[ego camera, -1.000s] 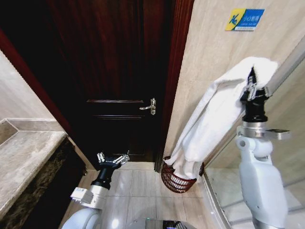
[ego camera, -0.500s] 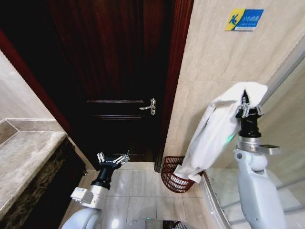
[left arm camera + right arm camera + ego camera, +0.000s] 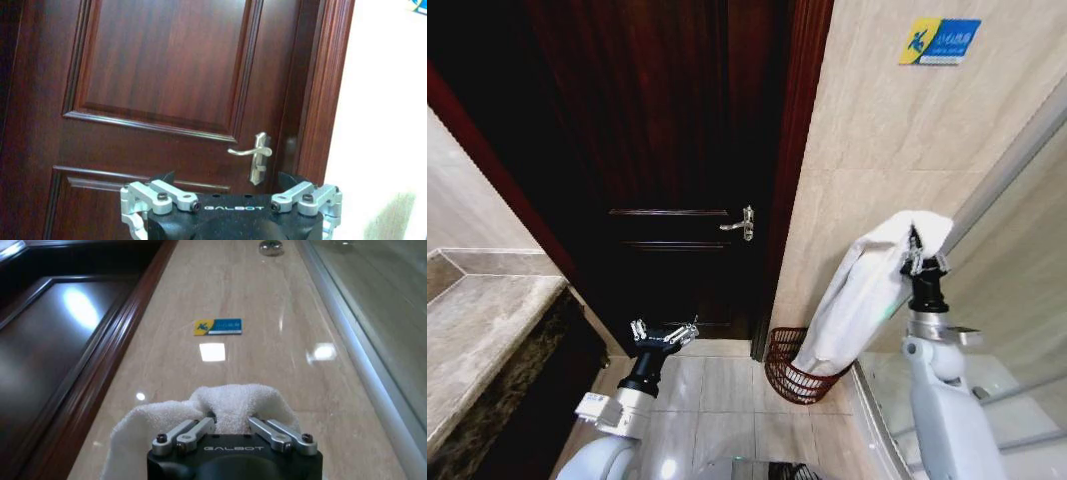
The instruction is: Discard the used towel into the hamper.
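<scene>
Towel (image 3: 867, 290) was held aloft by the right gripper (image 3: 914, 256), whose fingers were clamped on a bunched fold at the cloth's top, as was confirmed in the right wrist view, where the white fabric (image 3: 230, 402) was seen pinched between the two metal fingers (image 3: 183, 432). From that pinch point the cloth was draped down and toward the robot's left, and its lower end was seen hanging at the rim of the hamper (image 3: 789, 370), just over or just inside the opening; which of the two could not be told. The hamper was seen standing on the tiled floor (image 3: 717, 385), against the beige wall (image 3: 877, 140) and just beside the dark wooden door frame (image 3: 792, 170), with the glass partition (image 3: 1017, 270) on its other side. A blue and yellow sign (image 3: 940, 40) was fixed high on the wall.

The left gripper (image 3: 664, 333) was held low in front of the dark door (image 3: 657, 150), well apart from the towel, and its fingers were spread with nothing between them. In the left wrist view it (image 3: 230, 200) was pointed at the door's silver handle (image 3: 257, 155). A marble countertop (image 3: 477, 340) was seen at the robot's left.
</scene>
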Available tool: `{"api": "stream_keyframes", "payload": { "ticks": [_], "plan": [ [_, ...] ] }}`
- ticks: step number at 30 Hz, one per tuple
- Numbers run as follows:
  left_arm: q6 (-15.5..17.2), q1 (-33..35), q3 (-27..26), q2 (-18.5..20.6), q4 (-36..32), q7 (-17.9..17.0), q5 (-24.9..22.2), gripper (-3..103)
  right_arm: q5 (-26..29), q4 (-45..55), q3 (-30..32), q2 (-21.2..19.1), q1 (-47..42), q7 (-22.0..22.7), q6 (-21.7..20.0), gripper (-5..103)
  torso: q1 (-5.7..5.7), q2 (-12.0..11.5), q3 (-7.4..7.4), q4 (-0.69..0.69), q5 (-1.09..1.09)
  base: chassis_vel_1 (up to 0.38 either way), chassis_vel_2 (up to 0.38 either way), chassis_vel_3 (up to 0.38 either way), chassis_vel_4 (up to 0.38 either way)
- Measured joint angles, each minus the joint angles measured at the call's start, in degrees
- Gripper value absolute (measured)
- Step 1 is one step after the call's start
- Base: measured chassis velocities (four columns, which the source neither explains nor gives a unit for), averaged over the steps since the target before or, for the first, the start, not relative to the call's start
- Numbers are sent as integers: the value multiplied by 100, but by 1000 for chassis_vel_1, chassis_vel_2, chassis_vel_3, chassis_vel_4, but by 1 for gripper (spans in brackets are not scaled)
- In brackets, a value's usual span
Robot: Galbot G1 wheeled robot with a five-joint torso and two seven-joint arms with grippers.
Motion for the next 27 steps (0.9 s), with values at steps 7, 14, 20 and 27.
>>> {"api": "stream_keyframes", "payload": {
  "ticks": [7, 14, 20, 27],
  "plan": [
    [0, 0, 0, 0, 0, 0, 0, 100, 25, -311, -105, 162, 30, -340, 302, 8, 0, 0, 0, 0, -1, 0, 0, 0, 0],
    [0, 0, 0, 1, 0, 0, 0, 100, -26, -680, -176, 323, 17, -415, 591, 8, 0, 0, 0, -1, -1, 0, 0, 0, 0],
    [0, 0, 0, 1, 0, 0, 0, 100, -32, -1440, -311, 407, 111, -593, 854, 8, 0, 0, 0, -1, 0, 0, 0, 0, 0],
    [0, 0, 0, 0, 0, 0, 0, 100, 144, -1904, -464, 455, 154, -639, 855, 8, 0, 0, 0, -1, -1, 0, 0, 0, 0]
  ]
}}
